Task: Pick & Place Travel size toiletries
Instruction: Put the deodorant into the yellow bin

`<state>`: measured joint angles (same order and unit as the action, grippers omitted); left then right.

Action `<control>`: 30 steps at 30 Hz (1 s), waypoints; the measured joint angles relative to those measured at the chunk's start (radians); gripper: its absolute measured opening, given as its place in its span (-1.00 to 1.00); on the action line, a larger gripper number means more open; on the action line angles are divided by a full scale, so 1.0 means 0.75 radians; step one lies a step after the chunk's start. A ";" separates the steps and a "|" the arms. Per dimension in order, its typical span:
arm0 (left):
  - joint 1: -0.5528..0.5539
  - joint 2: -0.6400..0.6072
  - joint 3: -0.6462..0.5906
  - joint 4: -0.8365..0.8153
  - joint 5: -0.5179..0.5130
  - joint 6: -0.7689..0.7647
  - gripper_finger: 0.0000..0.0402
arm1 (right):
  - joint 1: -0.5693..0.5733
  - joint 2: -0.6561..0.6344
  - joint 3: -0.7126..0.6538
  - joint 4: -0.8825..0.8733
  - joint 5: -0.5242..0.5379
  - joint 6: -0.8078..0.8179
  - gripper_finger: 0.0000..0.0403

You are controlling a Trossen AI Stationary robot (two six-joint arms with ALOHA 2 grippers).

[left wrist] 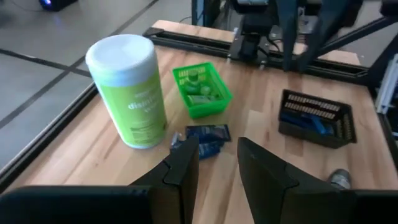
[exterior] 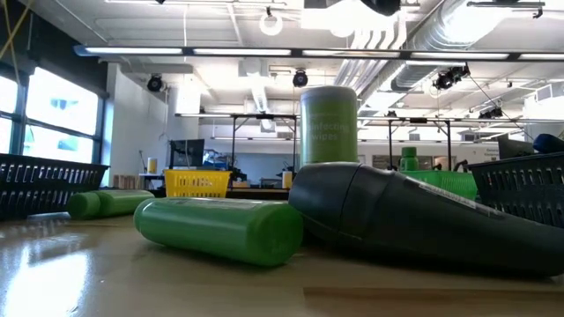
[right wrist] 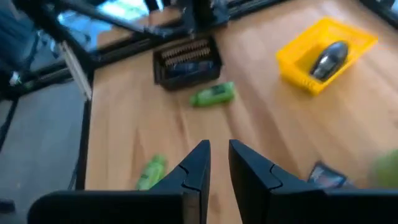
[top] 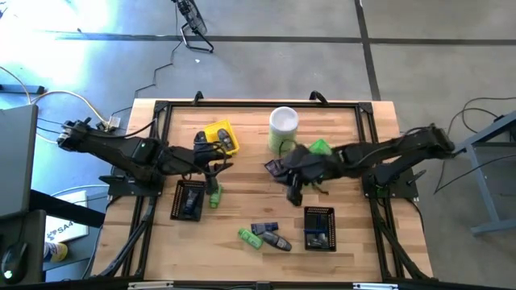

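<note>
Green bottle [exterior: 220, 227] and grey oval piece [exterior: 414, 216] hiding tabletop behind

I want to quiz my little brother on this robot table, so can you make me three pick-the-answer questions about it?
1. Where is the dark grey oval piece?
A. In the yellow mesh tray
B. On the floor
C. Between a gripper's fingers

2. How many black mesh trays are on the wooden table?
A. One
B. Two
C. Four

3. How is the tall pale-green canister with a white lid placed?
A. Lying on its side
B. Standing upright
C. Upside down

Answers:
1. A: the right wrist view shows it lying inside the yellow tray.
2. B: the high view shows one near each arm.
3. B: the left wrist view shows it standing with its lid on top.
</note>
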<state>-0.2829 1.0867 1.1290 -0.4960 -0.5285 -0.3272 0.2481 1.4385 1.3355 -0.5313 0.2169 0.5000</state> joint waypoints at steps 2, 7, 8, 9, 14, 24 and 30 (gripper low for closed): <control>-0.016 -0.005 0.001 0.000 -0.001 -0.015 -0.47 | 0.026 0.064 0.059 -0.012 -0.005 0.023 -0.75; -0.019 -0.010 0.001 -0.012 0.016 -0.025 -0.47 | 0.085 0.192 0.118 -0.135 -0.026 0.159 -0.75; -0.019 -0.010 0.001 -0.012 0.020 -0.025 -0.47 | 0.095 0.210 0.118 -0.165 -0.043 0.187 -0.75; -0.019 -0.010 0.001 -0.012 0.020 -0.025 -0.47 | 0.107 0.227 0.118 -0.189 -0.074 0.219 -0.75; -0.016 -0.010 0.001 -0.018 0.021 -0.025 -0.47 | 0.159 0.316 0.117 -0.252 -0.231 0.313 -0.75; -0.016 -0.010 0.001 -0.027 0.017 -0.014 -0.47 | 0.193 0.468 0.117 -0.229 -0.482 0.308 -0.75; -0.016 -0.009 0.001 -0.032 0.016 -0.014 -0.47 | 0.190 0.539 0.117 -0.205 -0.611 0.257 -0.75</control>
<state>-0.2951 1.0798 1.1294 -0.5198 -0.5163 -0.3378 0.3908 1.8430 1.4235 -0.6848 -0.2414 0.6930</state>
